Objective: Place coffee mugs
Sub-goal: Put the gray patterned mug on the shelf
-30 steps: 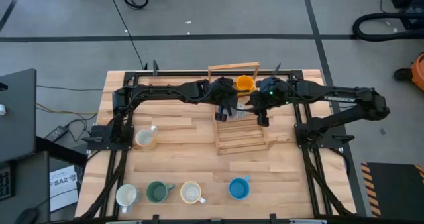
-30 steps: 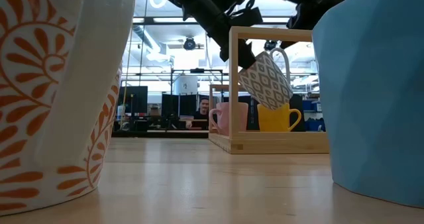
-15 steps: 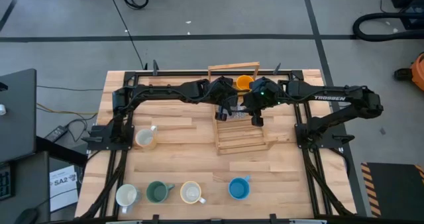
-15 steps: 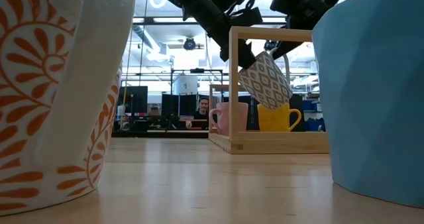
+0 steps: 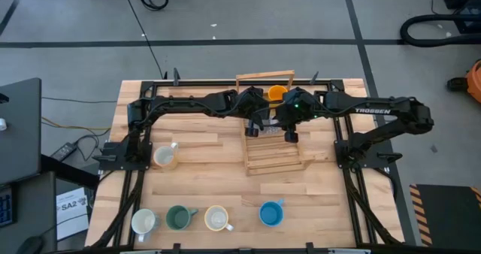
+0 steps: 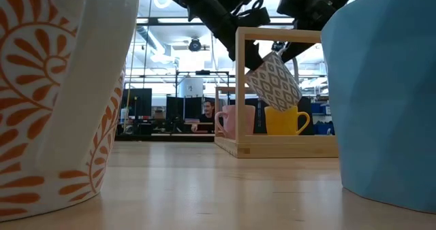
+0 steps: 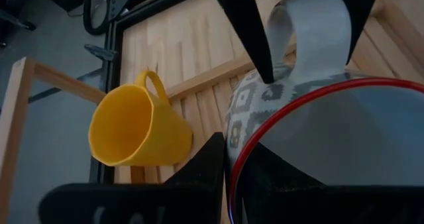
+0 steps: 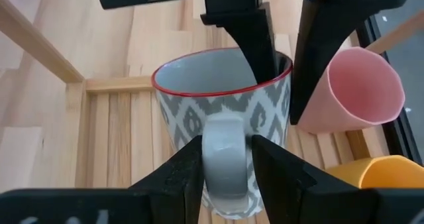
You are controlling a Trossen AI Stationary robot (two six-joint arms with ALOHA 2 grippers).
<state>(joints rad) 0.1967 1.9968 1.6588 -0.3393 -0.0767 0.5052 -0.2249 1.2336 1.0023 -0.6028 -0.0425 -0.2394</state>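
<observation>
right gripper (image 8: pixel 225 168) has slid in from 3 o'clock, now straddling patterned mug's (image 8: pixel 222 98) handle, fingers half apart; left gripper (image 7: pixel 228 177) still clamping its rim. handover looking imminent.

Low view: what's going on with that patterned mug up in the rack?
The left tool holds the grey-patterned mug by its rim, tilted in the air inside the wooden rack. The right tool has its fingers either side of the mug's handle. The pink mug and yellow mug already sit in the rack.
</observation>
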